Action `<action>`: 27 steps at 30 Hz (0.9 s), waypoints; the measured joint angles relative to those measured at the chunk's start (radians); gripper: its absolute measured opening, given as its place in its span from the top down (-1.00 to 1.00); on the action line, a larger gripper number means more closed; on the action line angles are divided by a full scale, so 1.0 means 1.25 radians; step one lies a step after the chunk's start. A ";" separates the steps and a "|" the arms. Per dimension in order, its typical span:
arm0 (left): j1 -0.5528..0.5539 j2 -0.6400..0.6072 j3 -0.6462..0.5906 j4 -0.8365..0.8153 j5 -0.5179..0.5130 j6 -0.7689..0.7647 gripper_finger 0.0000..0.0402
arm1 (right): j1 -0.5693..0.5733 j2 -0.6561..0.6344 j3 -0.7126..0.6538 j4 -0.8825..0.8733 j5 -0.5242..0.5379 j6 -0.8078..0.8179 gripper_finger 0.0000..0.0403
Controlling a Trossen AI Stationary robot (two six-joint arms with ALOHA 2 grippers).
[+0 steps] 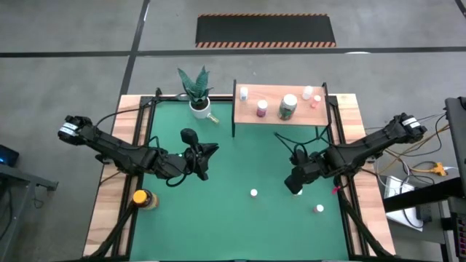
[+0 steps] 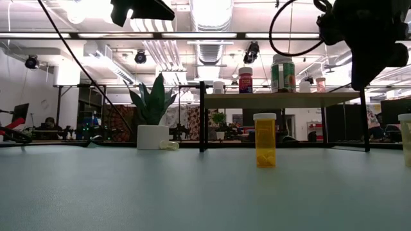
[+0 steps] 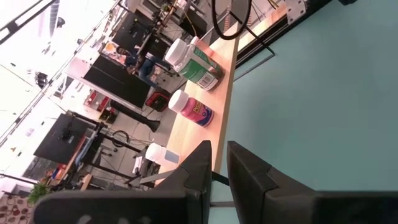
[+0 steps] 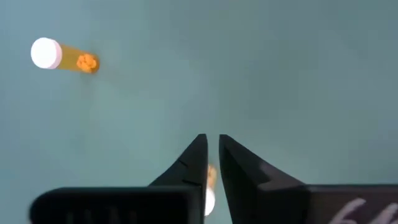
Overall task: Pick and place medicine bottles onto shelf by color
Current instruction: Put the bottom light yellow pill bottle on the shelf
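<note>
- Medicine bottles sit nearest us: a white-capped orange one point(image 1: 319, 209) close to the mat's near right edge, another point(image 1: 253, 193) farther in, both standing on the green mat point(image 1: 240, 225).
- We see the amber, yellow-capped bottle point(image 1: 142, 198) by the mat's left edge.
- Our right gripper point(image 4: 212, 160) hangs above the mat with its fingers nearly pressed together; an orange bottle point(image 4: 209, 186) shows under them, though we cannot tell whether it is pinched.
- Our left gripper point(image 3: 217, 163), mid-mat, is pressed nearly together on nothing.
- Farthest, the shelf point(image 1: 271, 113) carries a pink bottle point(image 1: 262, 108), a greenish one point(image 1: 289, 106) and smaller ones.
</note>
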 joint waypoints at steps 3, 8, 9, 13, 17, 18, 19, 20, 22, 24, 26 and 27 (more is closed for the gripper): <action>0.000 0.000 0.000 0.000 0.000 0.014 0.84 | 0.000 -0.009 0.000 -0.004 -0.015 0.029 0.69; 0.000 0.000 0.000 0.000 0.000 0.015 0.84 | 0.006 -0.008 0.000 -0.004 -0.105 0.104 0.34; 0.000 0.000 0.000 0.000 0.000 0.015 0.84 | 0.012 -0.005 0.000 -0.004 -0.120 0.121 0.26; 0.000 0.000 0.000 0.000 0.000 0.018 0.84 | 0.034 0.026 0.000 -0.005 -0.150 0.170 0.03; 0.000 0.000 0.000 0.001 0.000 0.019 0.84 | 0.049 0.062 0.000 -0.003 -0.150 0.194 -0.09; 0.000 0.000 0.000 0.001 0.000 0.019 0.84 | 0.050 0.072 0.000 -0.003 -0.150 0.195 -0.10; 0.000 0.000 0.000 0.001 0.000 0.019 0.84 | 0.051 0.083 0.000 -0.003 -0.150 0.195 -0.11; 0.000 0.000 0.000 0.001 0.000 0.019 0.84 | 0.051 0.092 0.000 -0.003 -0.152 0.195 -0.11; 0.000 -0.001 0.000 0.001 0.000 0.019 0.84 | 0.051 0.112 0.000 -0.003 -0.161 0.194 -0.10; 0.000 0.000 0.000 0.001 0.000 0.018 0.84 | 0.051 0.129 0.000 -0.003 -0.170 0.194 -0.09; 0.000 -0.001 0.000 0.001 0.000 0.018 0.84 | 0.051 0.142 0.000 -0.003 -0.172 0.193 -0.07; 0.000 -0.001 0.000 0.001 0.000 0.018 0.84 | 0.054 0.147 0.000 -0.002 -0.173 0.193 -0.06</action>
